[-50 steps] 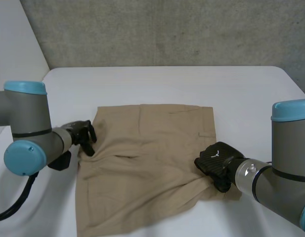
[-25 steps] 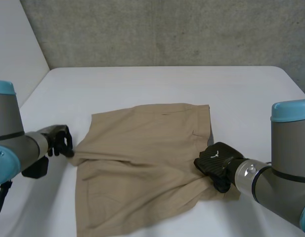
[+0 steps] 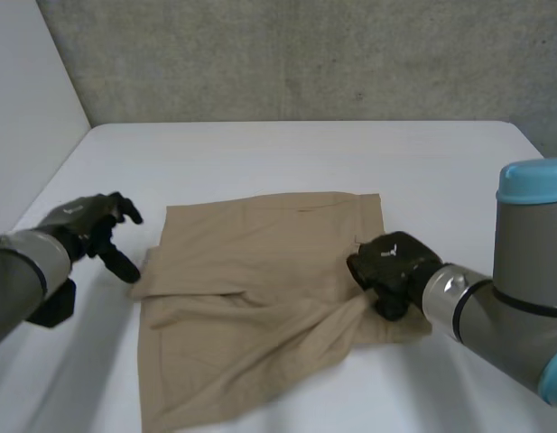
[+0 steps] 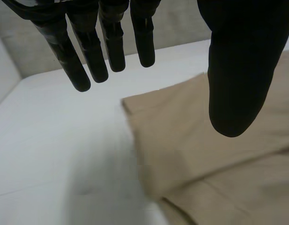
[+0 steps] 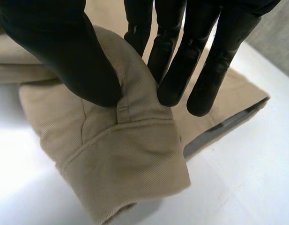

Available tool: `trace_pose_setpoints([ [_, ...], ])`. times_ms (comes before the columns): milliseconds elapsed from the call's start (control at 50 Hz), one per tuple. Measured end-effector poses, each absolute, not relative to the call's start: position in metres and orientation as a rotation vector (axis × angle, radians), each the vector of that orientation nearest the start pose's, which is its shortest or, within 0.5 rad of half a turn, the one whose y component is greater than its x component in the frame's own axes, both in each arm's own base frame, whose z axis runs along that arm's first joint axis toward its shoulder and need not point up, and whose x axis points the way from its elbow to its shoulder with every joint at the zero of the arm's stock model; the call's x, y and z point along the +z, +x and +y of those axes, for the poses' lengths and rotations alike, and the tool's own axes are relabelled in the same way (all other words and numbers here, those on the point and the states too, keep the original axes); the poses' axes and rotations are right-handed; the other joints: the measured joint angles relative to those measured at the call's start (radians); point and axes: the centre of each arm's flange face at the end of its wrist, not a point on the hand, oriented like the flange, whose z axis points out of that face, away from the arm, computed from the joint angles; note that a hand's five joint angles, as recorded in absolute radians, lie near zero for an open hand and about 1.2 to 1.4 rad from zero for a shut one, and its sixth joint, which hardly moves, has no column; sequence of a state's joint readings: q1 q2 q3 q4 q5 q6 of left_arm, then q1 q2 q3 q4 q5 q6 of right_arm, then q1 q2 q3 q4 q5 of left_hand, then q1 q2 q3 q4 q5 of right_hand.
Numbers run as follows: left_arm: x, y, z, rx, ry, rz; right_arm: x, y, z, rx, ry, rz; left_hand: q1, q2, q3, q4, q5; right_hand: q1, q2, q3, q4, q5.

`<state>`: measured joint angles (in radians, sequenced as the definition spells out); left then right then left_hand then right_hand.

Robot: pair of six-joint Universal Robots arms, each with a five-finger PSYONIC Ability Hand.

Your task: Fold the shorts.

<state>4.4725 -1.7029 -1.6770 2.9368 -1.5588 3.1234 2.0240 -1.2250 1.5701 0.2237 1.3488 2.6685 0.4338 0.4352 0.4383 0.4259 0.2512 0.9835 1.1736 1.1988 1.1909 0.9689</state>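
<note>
Right hand [image 3: 393, 263], right of centre in the head view, is clamped on a bunched-up fold of the khaki shorts [image 3: 251, 289]. Its wrist cam has the thumb [image 5: 64, 51] squeezing a thick seamed edge against the fingers [image 5: 172, 61], with that bit lifted off the white bench [image 3: 305, 153]. Left hand [image 3: 79, 224], over at the left of the frame, is wide open with fingers straight and spread, holding nothing, just off the shorts' left edge. The shorts lie mostly flat in the lower middle of the bench, with creases running toward the right hand.
</note>
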Motion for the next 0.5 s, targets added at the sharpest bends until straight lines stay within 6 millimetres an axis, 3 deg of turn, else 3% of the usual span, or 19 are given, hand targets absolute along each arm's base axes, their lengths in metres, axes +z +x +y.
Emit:
trace_pose_setpoints([
  [80,0.22,-0.215,-0.202,-1.717,0.492,2.83,0.193,0.278,-0.226,-1.452,-1.19,2.24,0.0,0.0,0.0,0.0,0.0,0.0,0.0,0.0,0.0,0.0],
  [100,0.22,-0.215,-0.202,-1.717,0.492,2.83,0.193,0.278,-0.226,-1.452,-1.19,2.24,0.0,0.0,0.0,0.0,0.0,0.0,0.0,0.0,0.0,0.0],
  [160,0.209,-0.227,-0.162,-1.653,0.653,2.88,0.194,0.282,-0.234,-1.465,-1.119,2.236,0.0,0.0,0.0,0.0,0.0,0.0,0.0,0.0,0.0,0.0],
  [240,0.198,-0.231,-0.131,-1.579,0.774,2.906,0.195,0.284,-0.24,-1.474,-1.078,2.236,0.0,0.0,0.0,0.0,0.0,0.0,0.0,0.0,0.0,0.0],
  [360,0.188,-0.229,-0.11,-1.489,0.828,2.896,0.196,0.284,-0.247,-1.519,-1.045,2.253,0.0,0.0,0.0,0.0,0.0,0.0,0.0,0.0,0.0,0.0],
  [500,0.177,-0.224,-0.106,-1.41,0.834,2.876,0.196,0.281,-0.249,-1.55,-1.03,2.278,0.0,0.0,0.0,0.0,0.0,0.0,0.0,0.0,0.0,0.0],
])
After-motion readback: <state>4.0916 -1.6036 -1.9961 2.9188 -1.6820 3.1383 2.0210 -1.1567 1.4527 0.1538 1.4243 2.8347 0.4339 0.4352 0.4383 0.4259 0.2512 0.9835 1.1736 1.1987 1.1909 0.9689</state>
